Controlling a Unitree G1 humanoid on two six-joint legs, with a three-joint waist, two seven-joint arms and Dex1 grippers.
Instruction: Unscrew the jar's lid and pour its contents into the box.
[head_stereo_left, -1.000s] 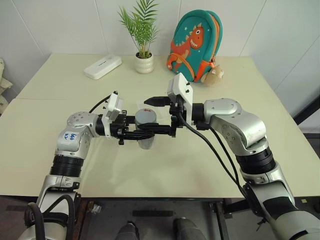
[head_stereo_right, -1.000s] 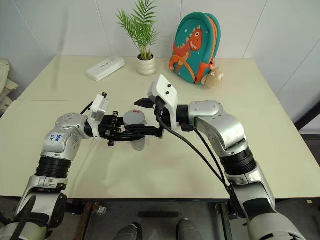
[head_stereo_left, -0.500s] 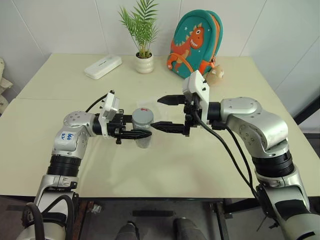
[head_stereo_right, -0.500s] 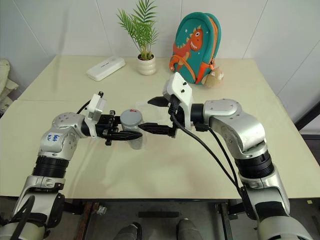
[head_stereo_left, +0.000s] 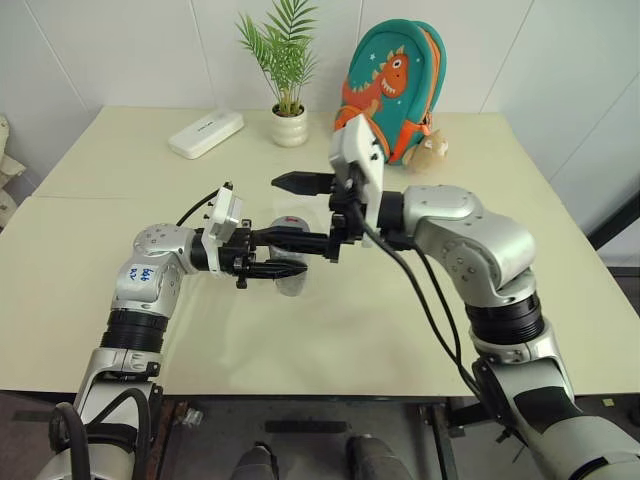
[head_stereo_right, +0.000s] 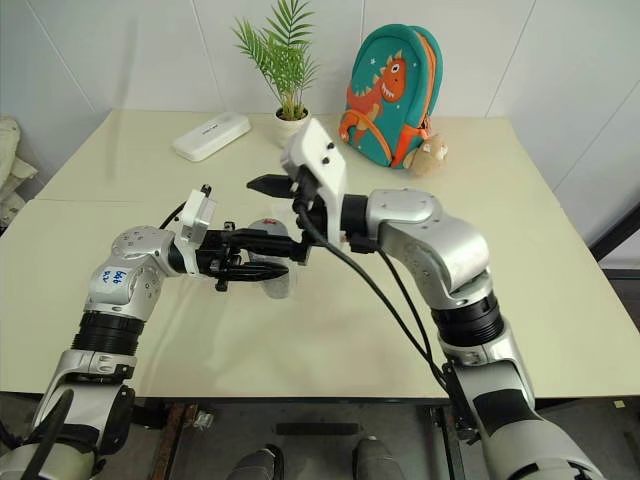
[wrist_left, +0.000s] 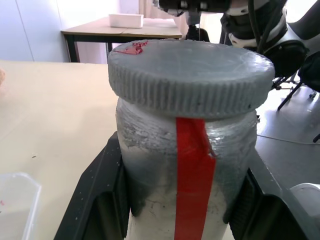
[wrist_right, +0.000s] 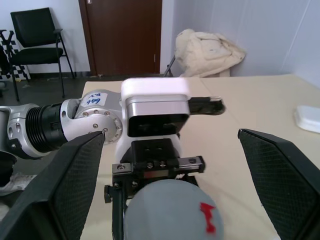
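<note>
Above the cream bench (head_stereo_left: 120, 300), one clear jar (wrist_left: 187, 165) with a red strip down its side is pinched at the body by the left pincer (head_stereo_left: 278, 262), whose black fingers (wrist_left: 100, 190) press on both sides of it. The jar is held upright over the middle of the bench, its one grey ribbed lid (wrist_left: 190, 75) seated on top, a small red mark near the lid's edge. The jar's wall is cloudy, and what lies inside cannot be made out.

The right pincer (head_stereo_left: 290, 212) reaches in from the other side with its two fingers (wrist_right: 280, 175) spread wide, one above and one level with the lid; they straddle the lid (wrist_right: 170, 212) without closing on it.

One clear plastic box (wrist_left: 15, 200) with rounded corners rests on the bench just beside the held jar; its inside looks bare apart from a faint reddish speck.

Along the far edge of the bench stand one white oblong case (head_stereo_left: 206, 133), one potted palm in a white pot (head_stereo_left: 288, 125), one teal dinosaur backpack (head_stereo_left: 392, 92) and one small plush toy (head_stereo_left: 430, 152) leaning against it.
</note>
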